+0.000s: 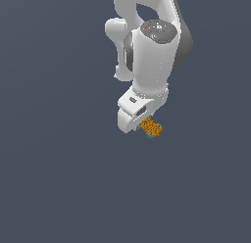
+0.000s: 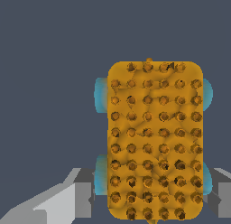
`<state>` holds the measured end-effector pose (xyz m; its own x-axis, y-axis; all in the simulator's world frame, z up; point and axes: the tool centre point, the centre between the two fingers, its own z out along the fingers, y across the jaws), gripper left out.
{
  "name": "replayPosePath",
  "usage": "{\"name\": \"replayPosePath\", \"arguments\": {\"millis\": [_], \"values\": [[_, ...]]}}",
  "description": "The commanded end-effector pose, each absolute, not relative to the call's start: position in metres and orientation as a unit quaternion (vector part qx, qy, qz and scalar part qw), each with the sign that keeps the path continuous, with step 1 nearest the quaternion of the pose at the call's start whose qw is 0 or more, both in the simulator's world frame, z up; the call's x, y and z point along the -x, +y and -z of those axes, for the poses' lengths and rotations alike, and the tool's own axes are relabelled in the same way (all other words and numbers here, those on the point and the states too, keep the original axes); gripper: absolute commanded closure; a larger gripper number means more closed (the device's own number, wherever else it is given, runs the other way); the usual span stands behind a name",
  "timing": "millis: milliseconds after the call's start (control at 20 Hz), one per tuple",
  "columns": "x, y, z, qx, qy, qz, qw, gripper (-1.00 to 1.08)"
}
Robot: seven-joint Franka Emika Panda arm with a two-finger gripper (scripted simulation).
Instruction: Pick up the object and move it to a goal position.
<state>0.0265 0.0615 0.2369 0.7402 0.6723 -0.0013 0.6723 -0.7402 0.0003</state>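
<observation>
The orange studded cart (image 1: 151, 128) with teal-blue wheels pokes out from under my white gripper (image 1: 142, 124) in the exterior view. In the wrist view the cart (image 2: 154, 142) fills the middle, studs facing the camera. My gripper (image 2: 155, 196) straddles its near end. The grey fingers (image 2: 79, 196) press against the teal wheels on both sides with no visible gap, so the gripper is shut on the cart. The dark-red goal dot does not show in either view.
Plain dark grey-blue ground (image 1: 59, 188) surrounds the arm in both views. The white arm body (image 1: 152, 56) rises above the gripper. No other objects show.
</observation>
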Motion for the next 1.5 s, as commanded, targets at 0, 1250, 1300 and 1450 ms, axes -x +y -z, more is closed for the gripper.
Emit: {"name": "replayPosePath", "arguments": {"millis": [0,1250,1300,1450], "values": [[-0.022,0.057,-0.268,-0.933,0.361,0.000,0.000,1.08],[0.001,0.020,-0.483,-0.933,0.360,0.000,0.000,1.08],[0.001,0.020,-0.485,-0.933,0.360,0.000,0.000,1.08],[0.001,0.019,-0.489,-0.933,0.360,0.000,0.000,1.08]]}}
